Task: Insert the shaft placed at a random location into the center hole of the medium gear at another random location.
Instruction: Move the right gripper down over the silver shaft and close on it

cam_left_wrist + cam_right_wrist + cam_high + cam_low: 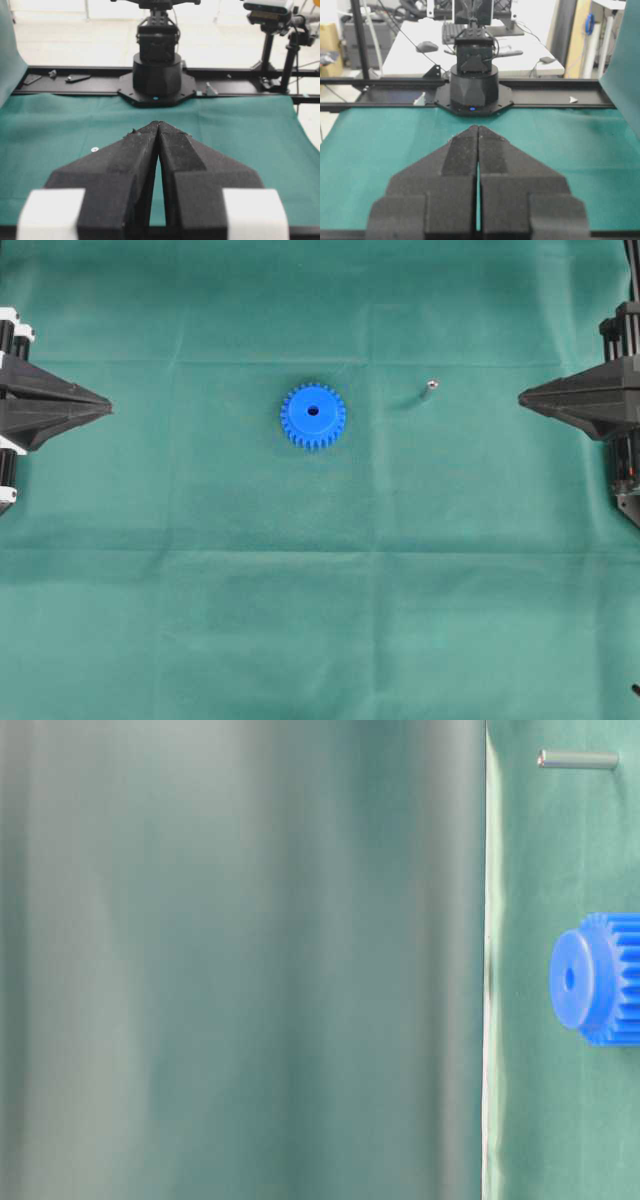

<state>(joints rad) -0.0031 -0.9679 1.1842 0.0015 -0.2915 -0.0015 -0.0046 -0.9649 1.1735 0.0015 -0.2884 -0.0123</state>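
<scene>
The blue medium gear (313, 415) lies flat on the green cloth near the middle, its center hole (313, 411) facing up. It also shows in the table-level view (600, 978) with its hole (570, 979). The shaft (428, 390), a tiny silver pin, stands upright on the cloth to the gear's right and apart from it; it also shows in the table-level view (578, 759). Its shiny end shows as a small spot in the left wrist view (94, 149). My left gripper (105, 407) (158, 123) is shut and empty at the left edge. My right gripper (522, 397) (478, 127) is shut and empty at the right edge. The gear is hidden in both wrist views.
The green cloth (320, 590) covers the table. The opposite arm's black base stands at the far end in the left wrist view (156, 75) and in the right wrist view (472, 90). A green backdrop (240, 960) fills most of the table-level view.
</scene>
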